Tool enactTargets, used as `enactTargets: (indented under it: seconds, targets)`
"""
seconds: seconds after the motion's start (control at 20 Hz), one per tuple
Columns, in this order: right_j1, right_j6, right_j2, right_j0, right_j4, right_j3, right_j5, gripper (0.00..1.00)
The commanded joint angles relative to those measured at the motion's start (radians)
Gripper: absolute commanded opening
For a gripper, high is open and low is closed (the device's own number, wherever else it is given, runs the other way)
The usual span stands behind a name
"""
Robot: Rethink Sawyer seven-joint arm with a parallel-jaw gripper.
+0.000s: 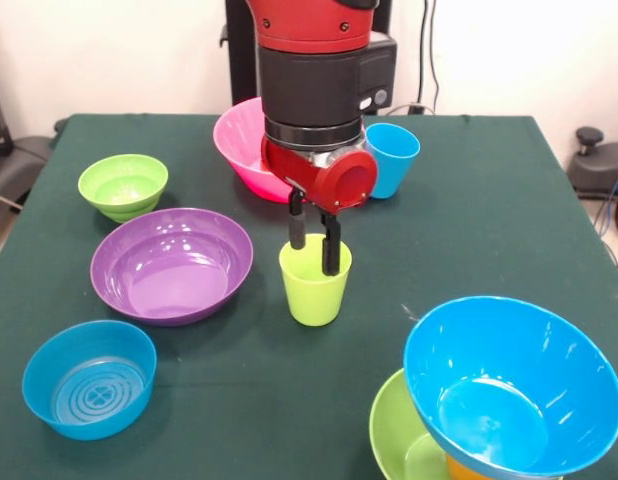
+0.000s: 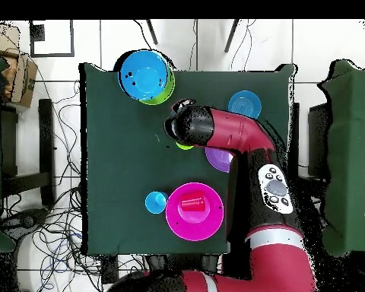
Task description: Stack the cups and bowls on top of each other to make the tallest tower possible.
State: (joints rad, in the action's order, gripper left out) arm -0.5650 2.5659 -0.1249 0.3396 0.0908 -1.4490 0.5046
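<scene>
My gripper (image 1: 315, 245) hangs over the upright lime green cup (image 1: 315, 285) at mid table. Its fingers are apart: both are still above the cup's rim. The cup stands on the cloth and peeks out under the arm in the overhead view (image 2: 185, 144). The tower stands at the near right: a large blue bowl (image 1: 509, 385) on an orange cup (image 1: 469, 468) in a large lime green bowl (image 1: 397, 435). It also shows in the overhead view (image 2: 146, 76).
A large pink bowl (image 1: 239, 145) holds a red cup (image 2: 192, 203), with a light blue cup (image 1: 392, 158) beside it. A small lime green bowl (image 1: 123, 185), a purple bowl (image 1: 172, 264) and a small ringed blue bowl (image 1: 89, 378) sit at the left.
</scene>
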Motion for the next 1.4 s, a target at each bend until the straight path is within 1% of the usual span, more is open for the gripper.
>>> enactTargets:
  seconds: [0.05,0.25,0.35,0.4,0.45,0.6,0.85,1.1,1.4]
  targets:
    - [0.074,-0.006,0.014,-0.031,0.083,-0.08,-0.056,1.0]
    - [0.076,-0.002,0.011,-0.027,0.073,-0.087,-0.053,1.0]
    - [0.076,0.0,0.006,-0.022,0.058,-0.095,-0.032,1.0]
    - [0.073,0.004,0.011,-0.025,0.047,-0.097,0.004,1.0]
    - [0.072,0.009,0.014,-0.028,0.043,-0.097,0.013,1.0]
    - [0.069,0.031,0.028,-0.041,0.037,-0.097,0.002,1.0]
    - [0.073,0.036,0.033,-0.045,0.026,-0.095,-0.009,1.0]
    - [0.084,0.026,0.029,-0.041,0.014,-0.095,0.019,1.0]
    - [0.09,0.035,0.03,-0.05,0.006,-0.102,0.029,1.0]
